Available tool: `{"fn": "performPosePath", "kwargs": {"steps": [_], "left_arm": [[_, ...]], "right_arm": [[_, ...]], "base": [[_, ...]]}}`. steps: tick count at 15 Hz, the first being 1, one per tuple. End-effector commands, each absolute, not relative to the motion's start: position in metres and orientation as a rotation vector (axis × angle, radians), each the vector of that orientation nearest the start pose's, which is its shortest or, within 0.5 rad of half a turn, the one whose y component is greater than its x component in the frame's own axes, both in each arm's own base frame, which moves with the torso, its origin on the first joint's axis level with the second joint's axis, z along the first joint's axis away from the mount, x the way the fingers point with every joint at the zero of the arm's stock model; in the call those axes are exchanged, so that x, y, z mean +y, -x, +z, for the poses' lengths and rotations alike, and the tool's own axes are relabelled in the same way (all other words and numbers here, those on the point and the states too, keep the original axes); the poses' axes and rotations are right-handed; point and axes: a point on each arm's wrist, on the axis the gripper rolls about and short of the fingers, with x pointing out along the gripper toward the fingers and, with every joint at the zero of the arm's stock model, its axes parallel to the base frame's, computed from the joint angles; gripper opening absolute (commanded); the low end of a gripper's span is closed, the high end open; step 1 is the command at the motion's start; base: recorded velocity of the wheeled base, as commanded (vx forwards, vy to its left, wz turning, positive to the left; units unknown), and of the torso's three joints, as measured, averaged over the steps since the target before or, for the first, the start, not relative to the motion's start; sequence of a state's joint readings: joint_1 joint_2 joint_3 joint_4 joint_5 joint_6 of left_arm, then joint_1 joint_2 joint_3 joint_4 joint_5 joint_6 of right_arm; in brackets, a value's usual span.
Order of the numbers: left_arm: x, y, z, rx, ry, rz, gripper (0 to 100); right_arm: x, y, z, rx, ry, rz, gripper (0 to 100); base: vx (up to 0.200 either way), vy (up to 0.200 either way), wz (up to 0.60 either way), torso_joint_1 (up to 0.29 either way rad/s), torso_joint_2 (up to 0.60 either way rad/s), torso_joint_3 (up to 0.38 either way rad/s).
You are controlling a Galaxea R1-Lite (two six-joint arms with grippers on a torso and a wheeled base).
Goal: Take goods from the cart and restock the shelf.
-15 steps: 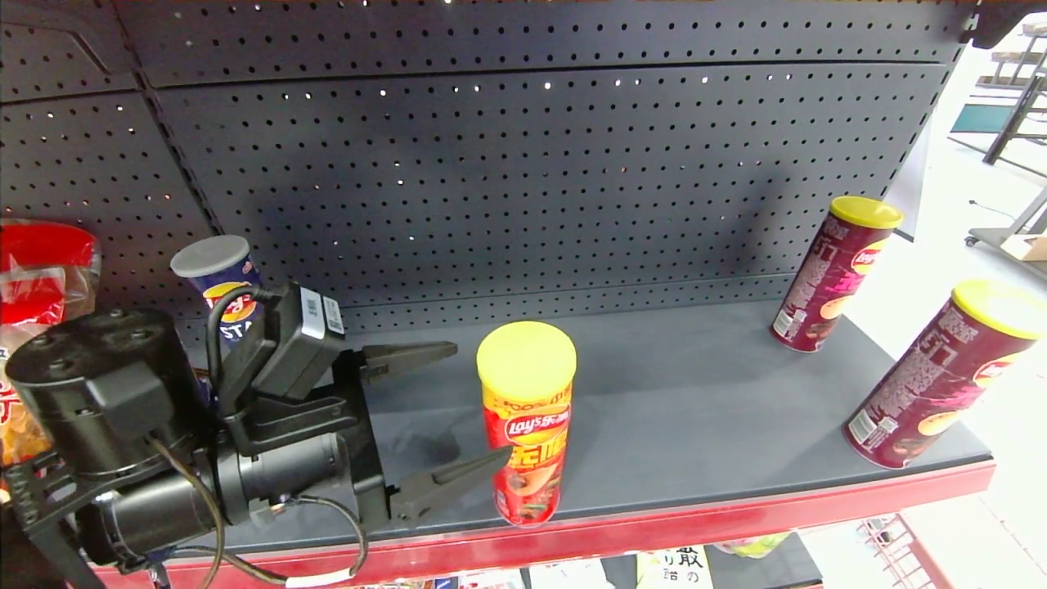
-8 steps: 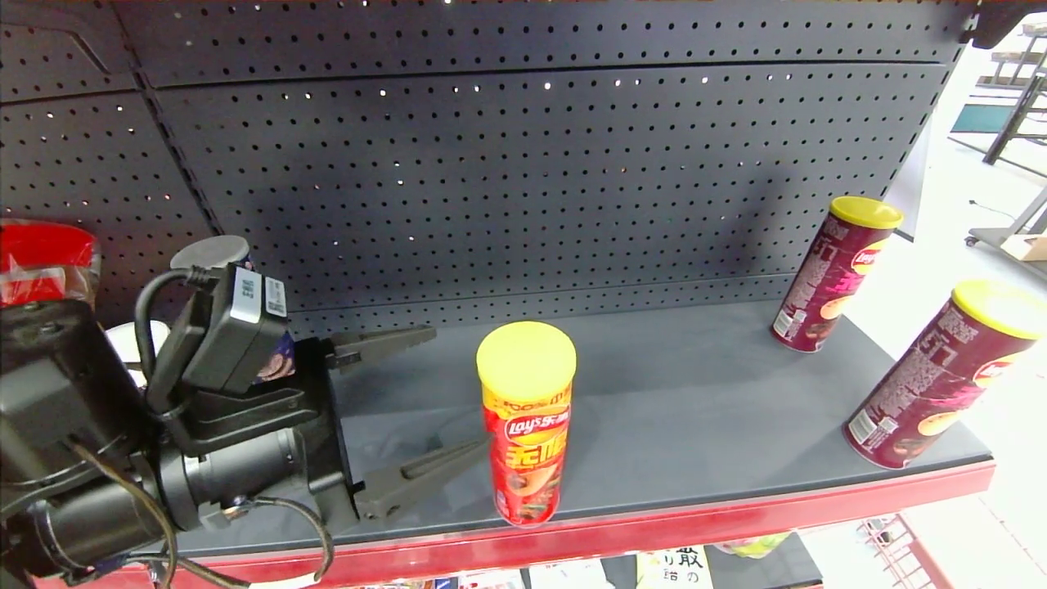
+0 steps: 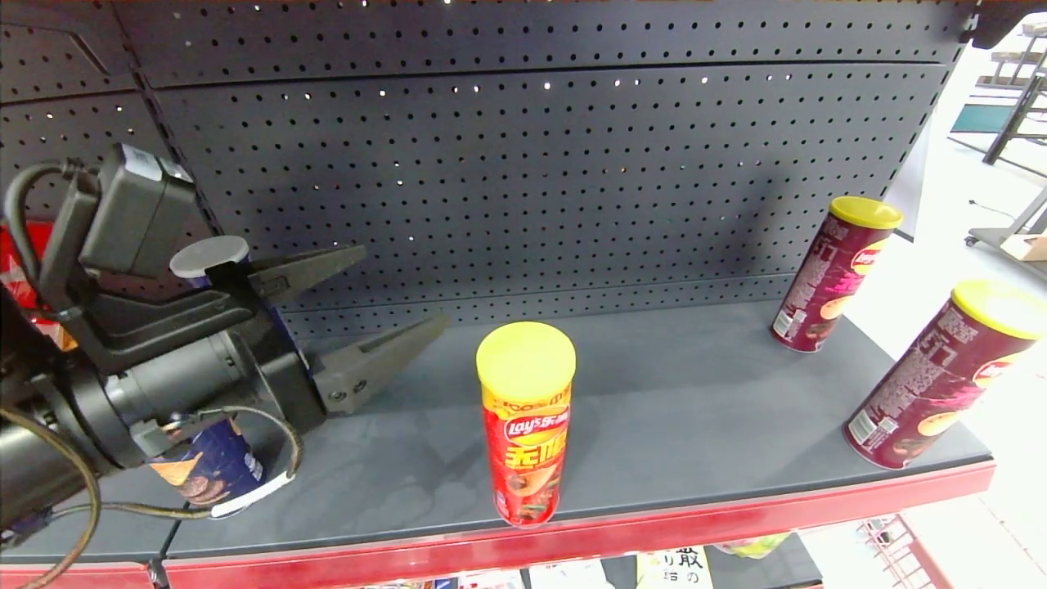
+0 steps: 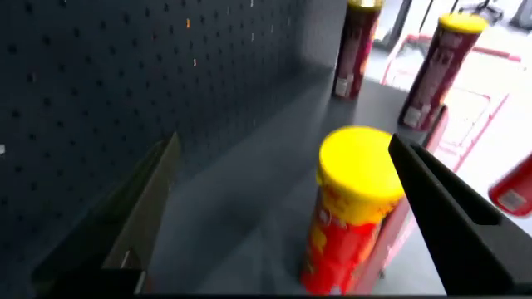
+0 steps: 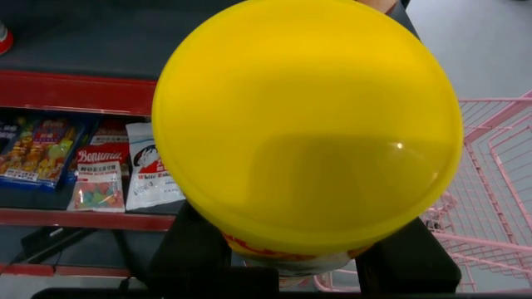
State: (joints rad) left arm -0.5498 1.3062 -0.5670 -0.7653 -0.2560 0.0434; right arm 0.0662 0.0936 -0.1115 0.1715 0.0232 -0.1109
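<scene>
A red chip can (image 3: 527, 417) with a yellow lid stands upright near the front edge of the grey shelf (image 3: 695, 409). My left gripper (image 3: 405, 285) hovers open to its left, above the shelf and apart from the can. In the left wrist view the same red can (image 4: 357, 208) stands beyond the open left gripper (image 4: 283, 143). A blue can (image 3: 208, 466) with a grey lid stands behind the left arm, partly hidden. My right gripper (image 5: 291, 270) is shut on a yellow-lidded can (image 5: 307, 124), in front of the lower shelves.
Two maroon cans (image 3: 834, 274) (image 3: 932, 376) stand at the shelf's right end. A perforated back panel (image 3: 532, 180) walls the shelf. Snack packets (image 5: 100, 166) fill the lower shelf. The pink cart (image 5: 499, 208) is to the right.
My left gripper, open throughout, has pulled back from the red can, moving left and upward. More of the blue can now shows below the arm.
</scene>
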Motion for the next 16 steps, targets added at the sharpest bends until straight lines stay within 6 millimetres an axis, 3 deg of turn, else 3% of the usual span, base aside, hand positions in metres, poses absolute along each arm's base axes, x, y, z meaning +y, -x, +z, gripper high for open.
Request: {"fn": "performPosePath", "kwargs": {"steps": [1,3,6,9,13,16], "left_arm": [[-0.092,-0.139,0.272,-0.082,-0.029,-0.788,100],[-0.074,-0.111,0.276,0.018,-0.063,-0.751,100],[-0.035,-0.051,0.266,0.113,-0.13,-0.692,100],[-0.007,-0.01,0.253,0.12,-0.139,-0.594,100],[0.015,0.024,0.227,0.13,-0.14,-0.517,100],[0.023,0.037,0.193,0.129,-0.134,-0.423,100]], "right_arm": [[-0.001,0.025,0.096,0.134,0.128,0.102,0],[-0.001,0.026,0.111,0.121,0.142,0.101,0],[0.0,0.005,0.16,0.175,0.182,0.113,0],[0.003,-0.015,0.179,0.17,0.215,0.162,0],[0.005,-0.022,0.183,0.185,0.204,0.226,0],[0.008,-0.038,0.204,0.184,0.191,0.323,0]], "base": [[0.0,0.0,0.0,0.0,0.0,0.0],[0.0,0.0,0.0,0.0,0.0,0.0],[0.0,0.0,0.0,0.0,0.0,0.0],[0.0,0.0,0.0,0.0,0.0,0.0],[0.0,0.0,0.0,0.0,0.0,0.0],[0.0,0.0,0.0,0.0,0.0,0.0]]}}
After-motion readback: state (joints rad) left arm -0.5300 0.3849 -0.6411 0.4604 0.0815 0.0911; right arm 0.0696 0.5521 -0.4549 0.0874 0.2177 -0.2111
